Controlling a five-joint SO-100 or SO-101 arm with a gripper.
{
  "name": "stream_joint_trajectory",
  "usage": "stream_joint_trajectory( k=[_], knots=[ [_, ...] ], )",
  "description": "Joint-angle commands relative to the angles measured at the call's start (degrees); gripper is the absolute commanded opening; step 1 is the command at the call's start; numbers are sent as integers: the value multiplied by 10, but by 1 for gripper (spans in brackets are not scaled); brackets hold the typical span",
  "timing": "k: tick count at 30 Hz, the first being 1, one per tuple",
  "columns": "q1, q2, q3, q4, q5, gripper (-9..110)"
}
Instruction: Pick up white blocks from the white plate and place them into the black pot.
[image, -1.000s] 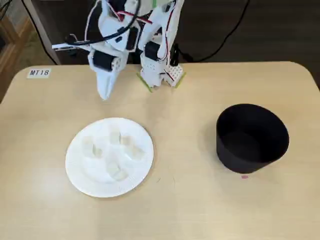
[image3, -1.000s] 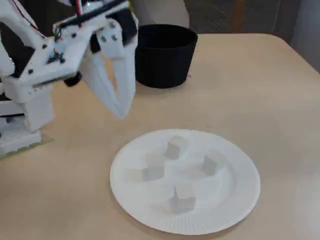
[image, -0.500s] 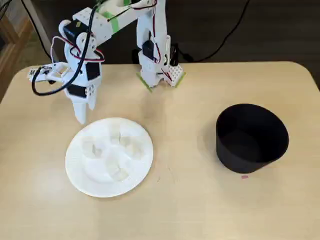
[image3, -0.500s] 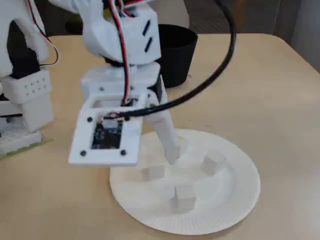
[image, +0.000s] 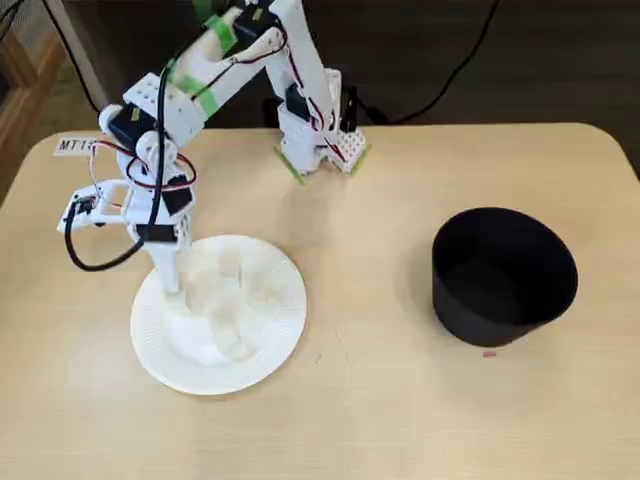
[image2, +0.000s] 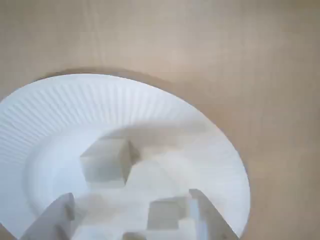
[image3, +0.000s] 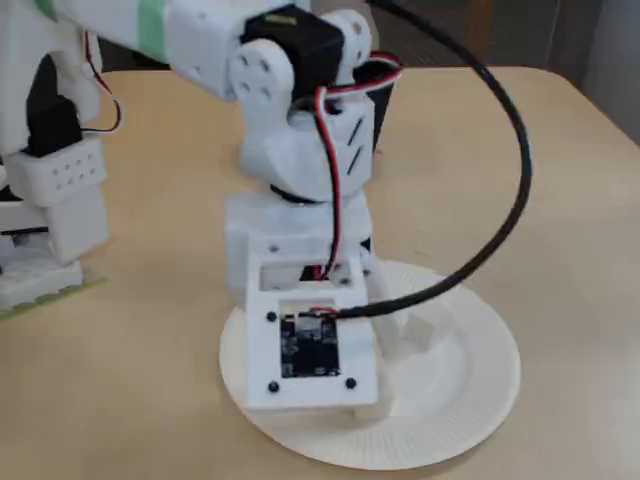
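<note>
The white blocks (image: 235, 300) lie scattered on the white plate (image: 270, 345), and in the wrist view I see two of them plainly: one cube (image2: 106, 161) sits further out on the plate's flat middle, and a second cube (image2: 164, 215) lies nearer, right between my two fingertips. My gripper (image2: 132, 220) is spread wide over the plate, one finger (image2: 50, 220) at the lower left of the wrist view and the other finger (image2: 210, 220) at the lower right, with the nearer cube in the gap and closer to the right finger. I cannot tell whether either finger touches it.

In the fixed view from above, my gripper (image: 172, 285) points down onto the left part of the plate, and the pale cubes show faintly just right of it. In the low fixed view my wrist housing (image3: 305, 345) hides most of the plate's left half; one block (image3: 428, 330) is visible on the plate (image3: 470, 400) to the right of the housing.

The plate rests on the tan table (image: 380, 400), towards its left side as the fixed view from above shows it. The black pot (image: 503, 275) stands well apart on the right side of the table, upright, mouth open upward. My arm's base (image: 318, 140) is at the far edge of the table.
</note>
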Motion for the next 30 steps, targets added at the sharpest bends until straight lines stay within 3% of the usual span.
stream_joint_trajectory(
  k=[1,13,17,22,30],
  knots=[
    [-8,-11,-41,-6,-6,35],
    [-25,-91,-107,-3,-4,33],
    [-34,-109,-107,-24,8,26],
    [-43,-125,-107,-73,61,-2],
    [-51,-94,-109,-76,87,-2]
  ],
)
